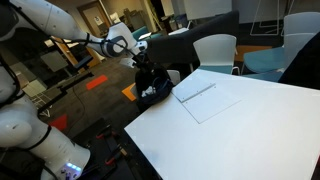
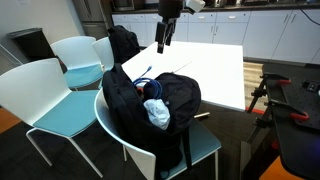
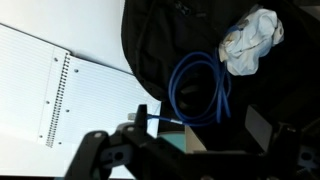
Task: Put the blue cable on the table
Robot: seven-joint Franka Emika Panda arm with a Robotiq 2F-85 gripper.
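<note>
Thin dark-blue cable (image 3: 200, 92) looped atop a black fabric bag (image 3: 150, 40) beside a crumpled white wad (image 3: 250, 40), tail pointing toward my black gripper (image 2: 161, 44); the gripper is open and empty. Lined spiral notebook (image 3: 40, 90) on the white table (image 3: 100, 30).

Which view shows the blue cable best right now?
Wrist view: the cable is a clear blue loop on the bag. In an exterior view only a short arc shows; in an exterior view of the bag it shows as blue loops.
</note>
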